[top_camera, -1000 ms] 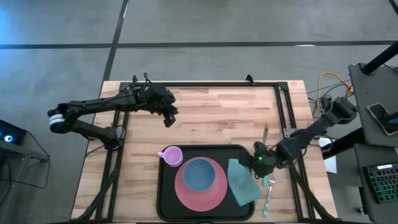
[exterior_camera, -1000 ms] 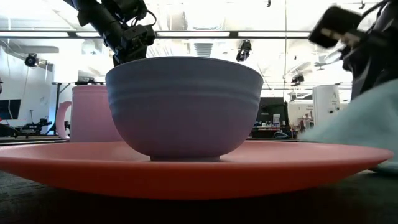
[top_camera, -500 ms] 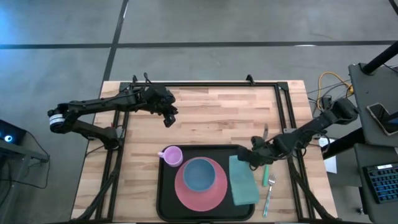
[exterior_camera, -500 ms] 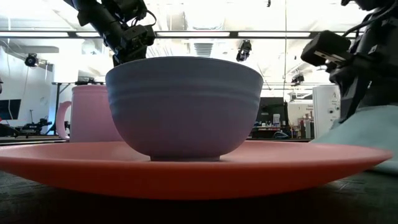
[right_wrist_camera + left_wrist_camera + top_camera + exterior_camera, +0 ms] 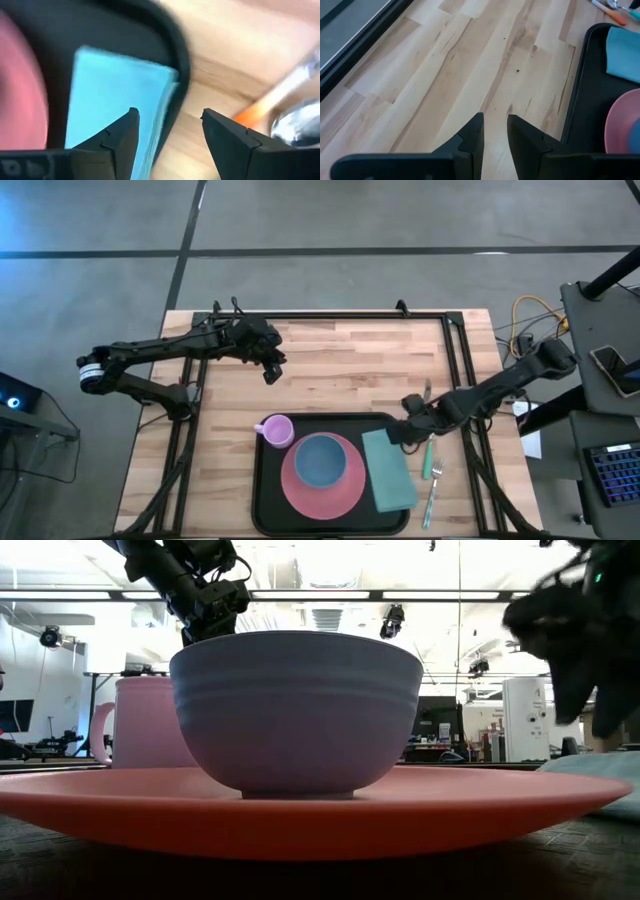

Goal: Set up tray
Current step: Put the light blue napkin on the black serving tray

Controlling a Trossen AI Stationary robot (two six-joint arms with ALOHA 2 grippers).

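Note:
The black tray [image 5: 256, 480] lies at the table's near middle. On it stand a pink plate [image 5: 345, 495] carrying a blue bowl [image 5: 320, 460], a pink cup [image 5: 276, 430] at the far left corner, and a teal napkin [image 5: 390, 472] lying flat along the right side. My right gripper [image 5: 400, 431] hovers open over the napkin's far edge [image 5: 125, 75], its fingers to either side of the napkin's corner. My left gripper [image 5: 272, 372] hangs over bare wood at the far left, a narrow gap between its fingers [image 5: 495, 125] and nothing in it.
Cutlery lies on the wood right of the tray: a fork [image 5: 433, 490] near the front and an orange-handled piece [image 5: 265, 100] farther back. Black frame rails [image 5: 460, 360] run along the table's far and side edges. Bare wood stretches between the two arms.
My right gripper has opened and let go of the napkin, drawing a little toward the table's far side. The napkin, bunched and askew at the tray's right rim a second ago, now lies flat but still askew on the tray.

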